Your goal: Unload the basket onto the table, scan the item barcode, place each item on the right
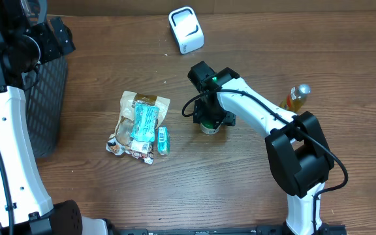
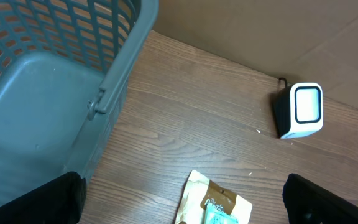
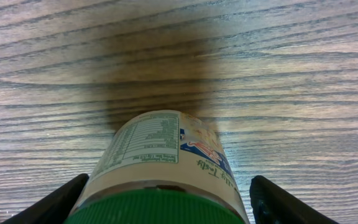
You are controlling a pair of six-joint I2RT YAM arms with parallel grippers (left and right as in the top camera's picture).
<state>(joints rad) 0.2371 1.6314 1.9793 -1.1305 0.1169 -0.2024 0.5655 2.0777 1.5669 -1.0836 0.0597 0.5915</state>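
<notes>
**Work surface.** The bench (image 1: pixel 240 189) is dark brown wood with a pronounced grain running left to right. A plain cardboard wall (image 2: pixel 260 31) closes off its far edge.

**Item.** A jar (image 3: pixel 166 149) with a green lid stands upright on the bench, right of centre. Its printed label, including a nutrition panel, faces the right wrist camera. A dark shadow falls on the wood beyond it.

**Right fingers** (image 3: pixel 48 205). One stands on each side of the jar at lid level. Whether they press on the jar cannot be told.

**Left fingers** (image 2: pixel 36 202). These are spread wide with nothing between them. They hang above the bench beside the basket (image 1: pixel 47 98), a grey plastic bin with slotted walls at the left edge.

**Scanner** (image 1: pixel 186 29). This white unit stands near the far edge of the bench, well apart from the jar.

**Other objects.** A heap of snack packets (image 1: pixel 139 127) lies flat between the basket and the jar, near the jar but not touching it. An amber bottle (image 1: pixel 296 98) with a silver cap stands to the right, partly hidden by the right arm.
</notes>
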